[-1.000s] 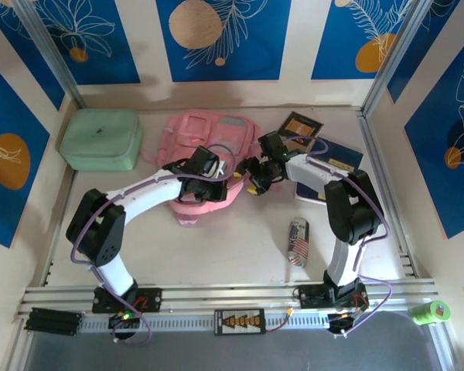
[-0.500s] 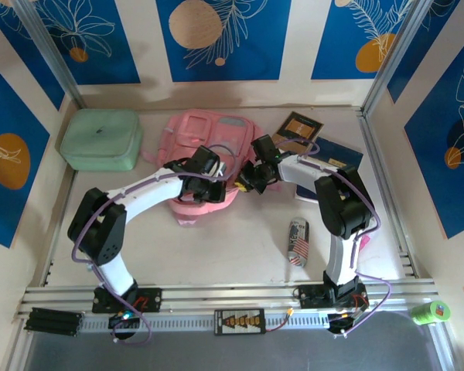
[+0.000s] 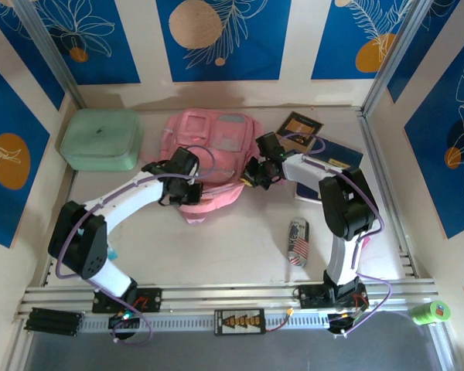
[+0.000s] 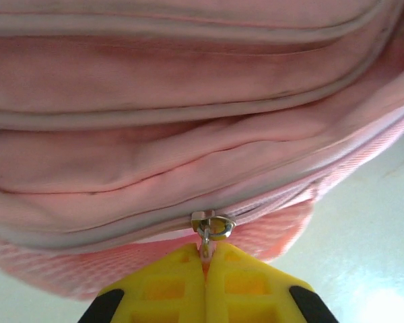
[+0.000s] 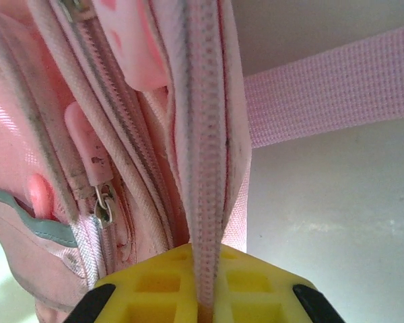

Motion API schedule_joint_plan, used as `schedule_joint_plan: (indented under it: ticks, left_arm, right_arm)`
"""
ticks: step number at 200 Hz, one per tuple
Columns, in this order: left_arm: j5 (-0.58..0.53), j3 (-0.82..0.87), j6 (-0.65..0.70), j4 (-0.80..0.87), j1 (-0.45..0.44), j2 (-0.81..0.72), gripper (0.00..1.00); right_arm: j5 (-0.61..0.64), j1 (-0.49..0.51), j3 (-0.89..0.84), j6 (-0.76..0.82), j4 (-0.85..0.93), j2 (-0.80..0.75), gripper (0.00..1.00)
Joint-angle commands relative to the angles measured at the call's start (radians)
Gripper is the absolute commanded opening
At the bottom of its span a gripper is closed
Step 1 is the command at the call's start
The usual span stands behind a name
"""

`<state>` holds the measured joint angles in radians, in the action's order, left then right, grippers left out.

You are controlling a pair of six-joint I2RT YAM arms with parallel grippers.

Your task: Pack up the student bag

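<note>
**Bag.** The bag [image 3: 216, 143] lies flat at the far middle of the table [image 3: 232, 247], with a mint case [image 3: 100, 139] to its left and books [image 3: 332, 154] to its right. A can [image 3: 298, 241] lies well apart, nearer the arm bases.

**Handling.** Judged soft and limp: the fabric folds and bunches under the zips. It will likely sag or drag rather than lift as one piece, and a zip will only run if the cloth is held taut from the opposite side. Take hold at the reinforced parts: zip pulls, the stitched zip edge, the strap [image 5: 337, 87]. Avoid the loose panels.

**Left gripper.** The left gripper [image 4: 205, 259] is closed, pinching the metal zip pull [image 4: 212, 227] at the bag's near edge.

**Right gripper.** The right gripper [image 5: 205, 269] is closed on the bag's upright zip edge [image 5: 202, 134] at its right side, near the strap. This looks like the bracing hold for the zip.
</note>
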<state>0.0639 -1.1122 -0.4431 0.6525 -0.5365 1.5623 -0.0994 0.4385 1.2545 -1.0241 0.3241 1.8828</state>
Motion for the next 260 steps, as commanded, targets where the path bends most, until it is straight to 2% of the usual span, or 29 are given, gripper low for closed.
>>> schedule_joint_plan:
  ticks: [1, 24, 71, 109, 133, 166, 171, 219, 260]
  left_arm:
    - [-0.099, 0.013, 0.008, 0.045, 0.027, -0.016, 0.0]
    - [-0.152, 0.024, -0.009, 0.041, 0.059, 0.005, 0.0]
    - [-0.09, 0.026, 0.057, 0.017, 0.107, 0.004, 0.0]
    - [0.034, 0.019, 0.102, -0.022, 0.1, -0.01, 0.0]
    - [0.009, 0.055, 0.091, -0.052, 0.082, -0.051, 0.0]
    - [0.076, 0.139, 0.049, -0.15, 0.034, -0.11, 0.0]
    - [0.083, 0.141, 0.046, -0.164, 0.021, -0.111, 0.0]
    - [0.096, 0.042, 0.017, -0.238, -0.1, -0.006, 0.0]
    - [0.134, -0.087, -0.019, -0.272, -0.156, 0.126, 0.0]
  right_arm:
    - [0.049, -0.033, 0.004, 0.12, -0.055, -0.047, 0.1]
    - [0.066, -0.045, -0.007, 0.213, -0.106, -0.064, 0.1]
    - [0.068, -0.099, -0.015, 0.276, -0.104, -0.066, 0.1]
    - [-0.038, -0.122, 0.027, 0.321, -0.124, -0.016, 0.1]
    - [-0.092, -0.125, 0.076, 0.329, -0.1, 0.024, 0.1]
    - [-0.081, -0.142, 0.096, 0.323, -0.08, 0.047, 0.1]
    - [-0.078, -0.15, 0.103, 0.318, -0.07, 0.052, 0.12]
    - [-0.06, -0.203, 0.114, 0.259, 0.037, -0.002, 0.52]
    - [-0.063, -0.236, 0.025, 0.149, 0.16, -0.139, 0.6]
